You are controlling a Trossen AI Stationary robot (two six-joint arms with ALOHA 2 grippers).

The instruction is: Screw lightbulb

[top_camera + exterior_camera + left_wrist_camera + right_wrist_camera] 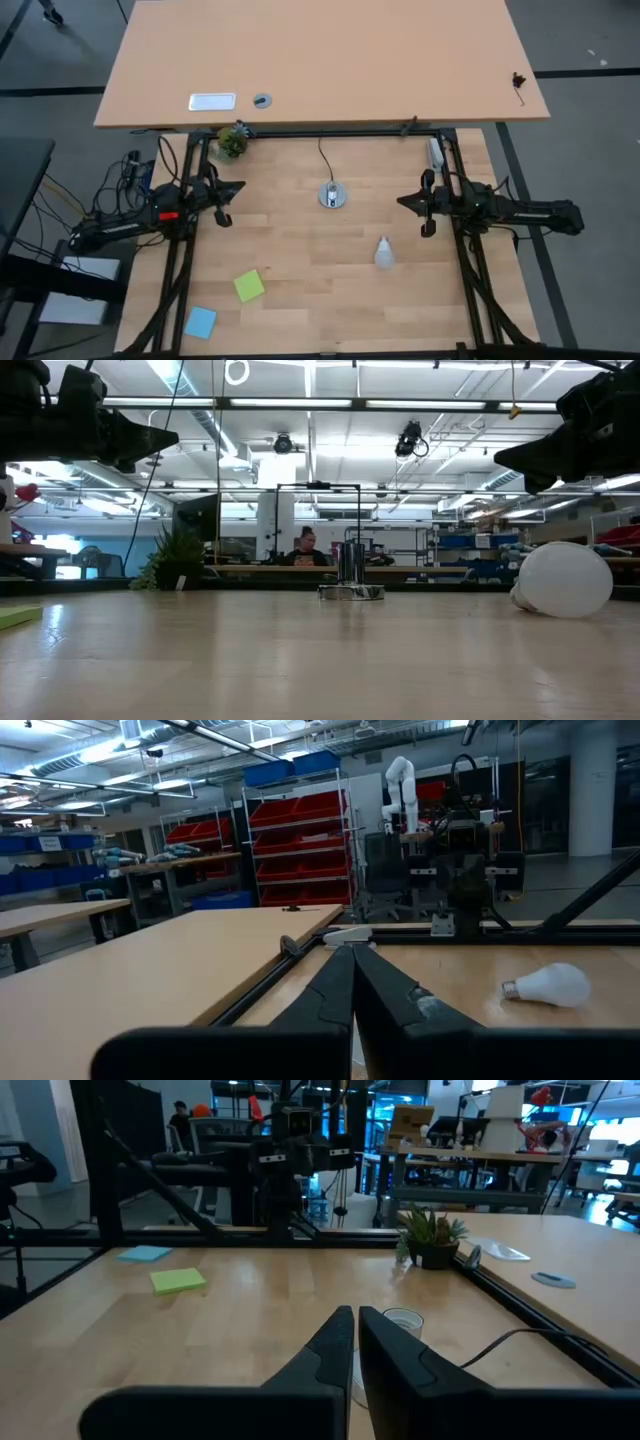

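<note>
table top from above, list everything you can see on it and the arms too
lightbulb: one, white with grey screw base, lying on its side, front right of centre
socket disc: one, silver, black cord running back, table centre
sticky note: one, green, front left
sticky note: one, blue, front left corner
potted plant: one, green, back left edge
left gripper: one, dark, fingers shut, raised at left side
right gripper: one, dark, fingers shut, raised at right side
</note>
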